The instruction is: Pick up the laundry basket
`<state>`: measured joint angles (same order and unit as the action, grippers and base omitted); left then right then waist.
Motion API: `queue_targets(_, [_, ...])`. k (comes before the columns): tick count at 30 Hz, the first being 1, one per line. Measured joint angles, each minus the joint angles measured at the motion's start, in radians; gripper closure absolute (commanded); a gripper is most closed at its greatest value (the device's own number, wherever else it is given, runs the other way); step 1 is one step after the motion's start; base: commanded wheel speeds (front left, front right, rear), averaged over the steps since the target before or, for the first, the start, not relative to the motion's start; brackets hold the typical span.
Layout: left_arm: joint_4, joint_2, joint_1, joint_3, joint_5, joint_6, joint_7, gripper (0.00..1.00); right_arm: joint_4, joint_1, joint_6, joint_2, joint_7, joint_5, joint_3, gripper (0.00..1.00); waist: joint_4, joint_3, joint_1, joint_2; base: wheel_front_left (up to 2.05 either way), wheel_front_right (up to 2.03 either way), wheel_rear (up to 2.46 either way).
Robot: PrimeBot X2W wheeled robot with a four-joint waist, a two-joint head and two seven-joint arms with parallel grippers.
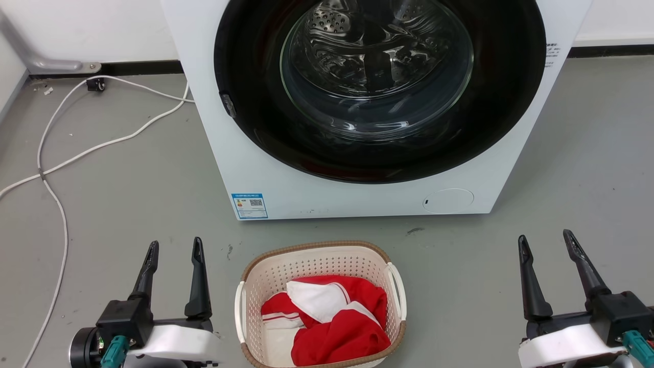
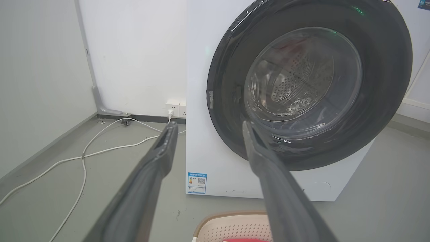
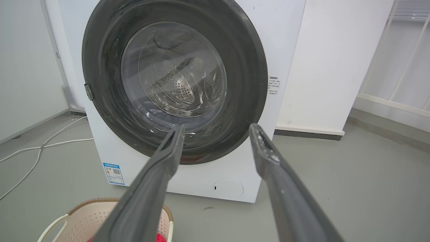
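The laundry basket (image 1: 311, 266) sits on the floor between my two arms, just in front of the washer (image 1: 265, 168) but apart from it, with a red and white garment (image 1: 337, 322) heaped inside. My left gripper (image 1: 175, 245) hangs off the basket's left side and my right gripper (image 1: 544, 237) stands well apart on the other side. Both have their fingers spread wide and hold nothing.

The lift is not yet begun, and I judge most of the risk lies in how I take hold. The white handles, one on the left (image 1: 239, 312) and one on the right (image 1: 397, 291), look thin and smooth. If my fingers close only partly over one, it could slip out as the weight comes on. If I take a single handle, the basket would likely tip and the garment could slide over the brown rim. If my arms rise unevenly, the same tilt follows.

The right gripper has farther to travel than the left, so I could reach one side early and nudge the light basket across the floor. A fingertip could also catch in a perforated wall. Swinging forward risks striking the washer's door.
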<state>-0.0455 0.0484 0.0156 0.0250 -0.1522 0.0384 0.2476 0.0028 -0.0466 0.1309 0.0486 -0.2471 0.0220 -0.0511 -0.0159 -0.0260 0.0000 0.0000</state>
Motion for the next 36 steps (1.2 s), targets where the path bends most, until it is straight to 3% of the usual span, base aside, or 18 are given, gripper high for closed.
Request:
queue_targets(9, [0.005,0.000,0.003,-0.002,0.061,-0.012,0.013,0.00,-0.001,-0.001,0.000,0.000,-0.016,0.040,-0.010,0.00,-0.002,-0.004,0.0000,0.0000,0.00,0.00,0.00])
queue_targets(36, [-0.002,0.000,0.010,0.000,0.059,-0.021,0.014,0.00,0.035,-0.004,0.000,0.000,-0.016,-0.022,-0.004,0.00,-0.003,-0.004,0.0000,0.0000,0.00,0.00,0.00])
